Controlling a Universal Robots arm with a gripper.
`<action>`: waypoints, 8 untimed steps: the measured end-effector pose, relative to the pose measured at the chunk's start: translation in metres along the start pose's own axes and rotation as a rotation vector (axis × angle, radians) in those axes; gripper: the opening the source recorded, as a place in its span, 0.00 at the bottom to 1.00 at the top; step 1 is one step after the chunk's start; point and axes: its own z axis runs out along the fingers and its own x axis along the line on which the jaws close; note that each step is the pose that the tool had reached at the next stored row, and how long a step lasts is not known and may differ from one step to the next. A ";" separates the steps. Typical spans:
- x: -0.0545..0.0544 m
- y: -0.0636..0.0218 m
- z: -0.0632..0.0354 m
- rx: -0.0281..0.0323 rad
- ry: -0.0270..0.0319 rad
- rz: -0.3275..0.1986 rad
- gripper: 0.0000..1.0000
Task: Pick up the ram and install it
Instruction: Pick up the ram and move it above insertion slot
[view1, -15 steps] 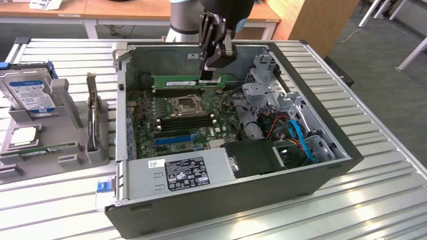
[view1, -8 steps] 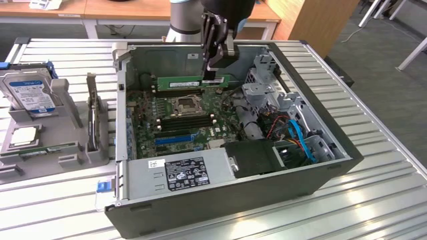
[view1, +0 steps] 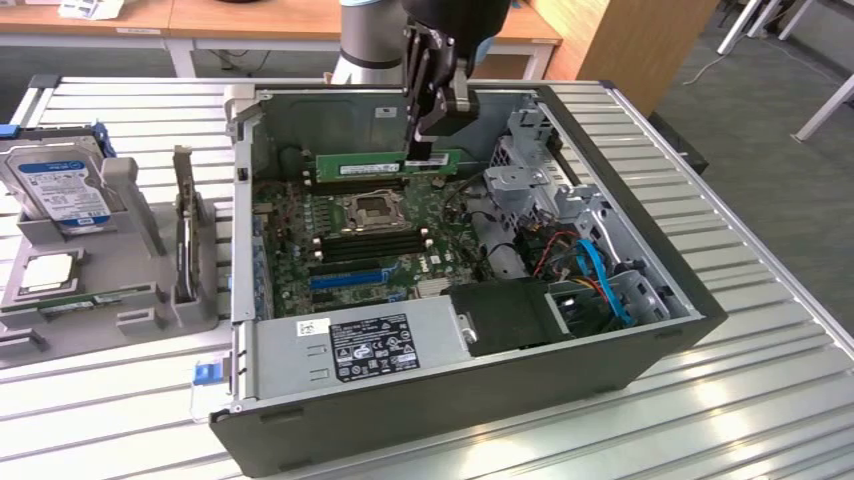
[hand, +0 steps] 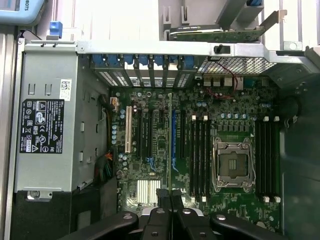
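The ram (view1: 367, 165) is a long green stick, held level on its edge with my gripper (view1: 424, 152) shut on its right end. It hangs inside the open computer case, above the far part of the motherboard (view1: 350, 268), beyond the CPU socket (view1: 371, 210). The black memory slots (view1: 367, 245) lie both nearer the camera than the socket and beyond it. In the wrist view my gripper (hand: 170, 197) looks straight down on the board. The ram shows there as a thin edge-on line (hand: 169, 145) beside the blue expansion slot (hand: 174, 140). Memory slots (hand: 200, 155) flank the socket (hand: 232, 165).
The power supply (view1: 360, 345) fills the case's near end, and a metal drive cage (view1: 534, 180) with blue cables (view1: 601, 280) takes up its right side. On the exterior view's left, a grey holder (view1: 134, 310) carries a hard drive (view1: 54, 185) and other parts.
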 end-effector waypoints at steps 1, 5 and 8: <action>0.000 0.0000 0.0000 -0.0001 -0.0011 0.000 0.12; -0.004 0.0000 0.0006 0.0000 -0.0071 -0.001 0.12; -0.009 0.0000 0.0010 0.0000 -0.0104 -0.001 0.12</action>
